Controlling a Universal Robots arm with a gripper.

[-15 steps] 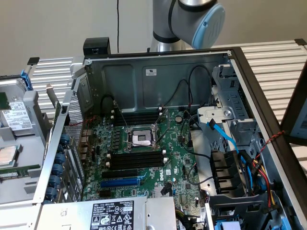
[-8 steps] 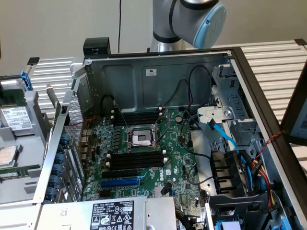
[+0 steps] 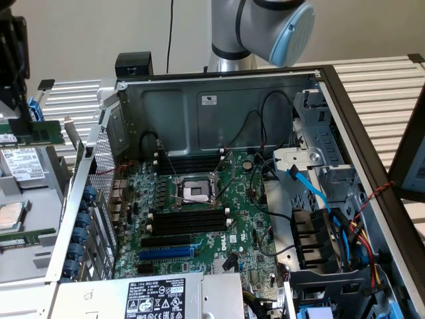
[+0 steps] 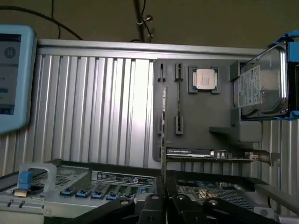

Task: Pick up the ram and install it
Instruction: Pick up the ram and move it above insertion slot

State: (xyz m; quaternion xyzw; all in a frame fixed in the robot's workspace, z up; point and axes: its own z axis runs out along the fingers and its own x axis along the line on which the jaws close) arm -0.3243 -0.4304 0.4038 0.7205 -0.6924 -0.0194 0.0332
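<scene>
The black end effector (image 4: pixel 164 199) is clamped on the ram (image 4: pixel 163 135), a long narrow green circuit-board stick seen edge-on between its fingers. The ram hangs over the grey plastic parts tray (image 4: pixel 196 116), which carries a square silver processor chip (image 4: pixel 204 78) and a silver hard drive (image 4: pixel 261 86). The open grey metal computer case (image 3: pixel 219 119), with its large green motherboard (image 3: pixel 242 219), stands to the exterior view's right of the tray.

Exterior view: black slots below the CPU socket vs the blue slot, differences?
The black slots form a bank with white end latches; the blue slot shows none. The black slots run longer and nearer the CPU socket than the blue slot. Both: long, narrow, parallel, empty.
</scene>
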